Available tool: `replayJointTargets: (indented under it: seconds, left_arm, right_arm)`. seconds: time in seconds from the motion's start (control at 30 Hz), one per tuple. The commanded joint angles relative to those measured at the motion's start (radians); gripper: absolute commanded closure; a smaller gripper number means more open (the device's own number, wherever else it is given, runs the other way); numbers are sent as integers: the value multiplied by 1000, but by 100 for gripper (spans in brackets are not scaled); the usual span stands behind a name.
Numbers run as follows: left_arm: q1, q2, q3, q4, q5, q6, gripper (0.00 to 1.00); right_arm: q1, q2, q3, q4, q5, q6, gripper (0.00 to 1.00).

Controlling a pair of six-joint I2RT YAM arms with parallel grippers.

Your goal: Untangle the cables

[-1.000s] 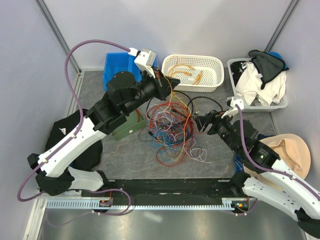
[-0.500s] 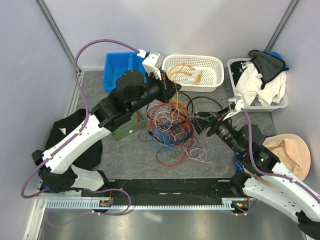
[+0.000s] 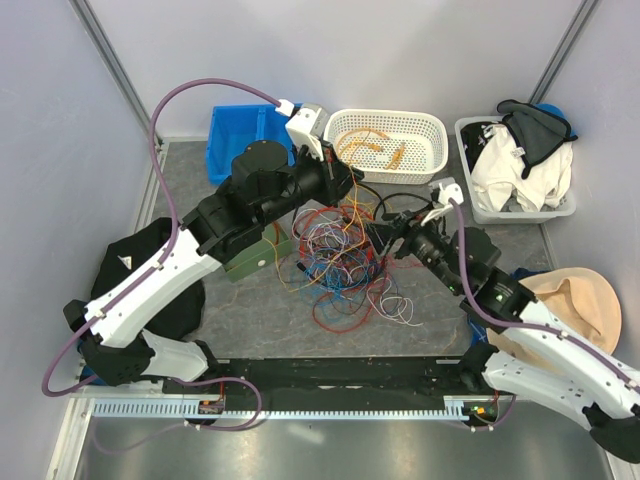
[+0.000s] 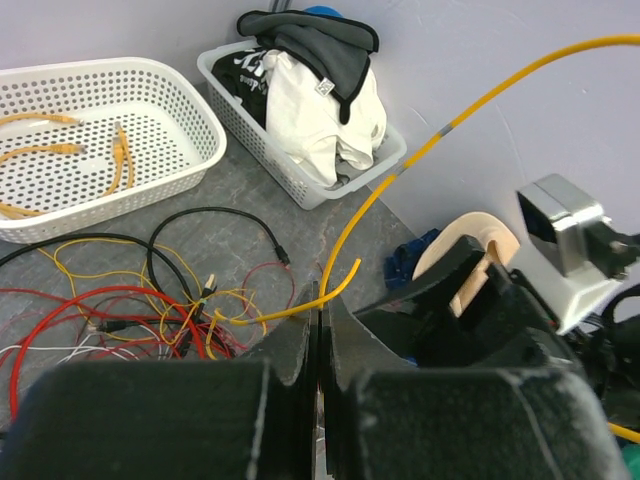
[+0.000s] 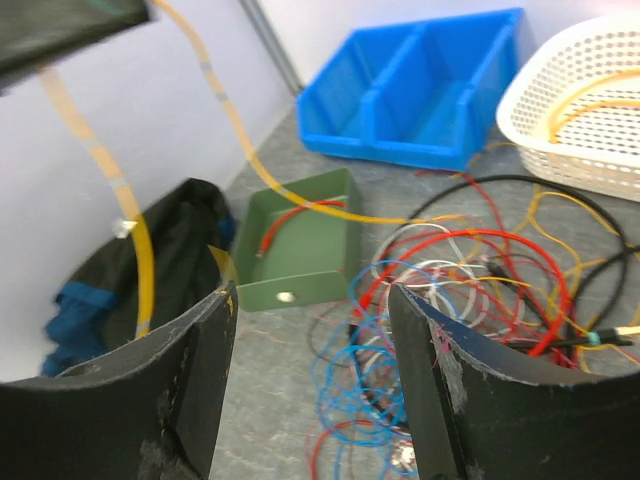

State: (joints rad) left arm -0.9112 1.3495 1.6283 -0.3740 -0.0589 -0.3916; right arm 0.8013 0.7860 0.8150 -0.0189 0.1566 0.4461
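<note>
The left wrist view shows it: left gripper (image 4: 320, 322) pinched shut on a yellow cable (image 4: 410, 157), near the white basket (image 4: 205, 150). Right gripper (image 5: 310, 330) gapes wide, cable heap (image 5: 460, 262) just beyond.

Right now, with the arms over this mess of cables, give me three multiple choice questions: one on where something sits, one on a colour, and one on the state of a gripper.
1. Seen from the top camera, where is the green tray relative to the cable tangle?
A) to its left
B) to its right
C) on top of it

2. The left gripper holds which colour?
A) blue
B) yellow
C) purple

3. The right gripper is:
A) shut on a red cable
B) open
C) out of view

Answers:
1. A: the tray lies left of the tangle, beside the left arm.
2. B: a yellow cable runs down into the closed fingers.
3. B: its fingers stand wide apart with nothing between them.
</note>
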Motion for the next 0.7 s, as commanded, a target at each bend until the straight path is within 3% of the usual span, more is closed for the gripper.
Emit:
replayJointTargets:
  seconds: [0.0, 0.3, 0.47, 0.57, 0.67]
  left_arm:
    - [2, -39, 30, 0, 47, 7, 98]
    - [0, -67, 16, 0, 90, -12, 98]
    - [0, -82, 2, 1, 103, -24, 98]
    - [2, -96, -15, 6, 110, -33, 98]
    - [2, -113, -38, 4, 99, -30, 98]
  right_arm:
    - [3, 64, 55, -16, 118, -72, 31]
    - [3, 193, 47, 97, 317, -150, 30]
    - [3, 274, 26, 279, 370, -204, 30]
    - [3, 305, -26, 466, 383, -207, 33]
    - [4, 326, -59, 631, 365, -214, 46]
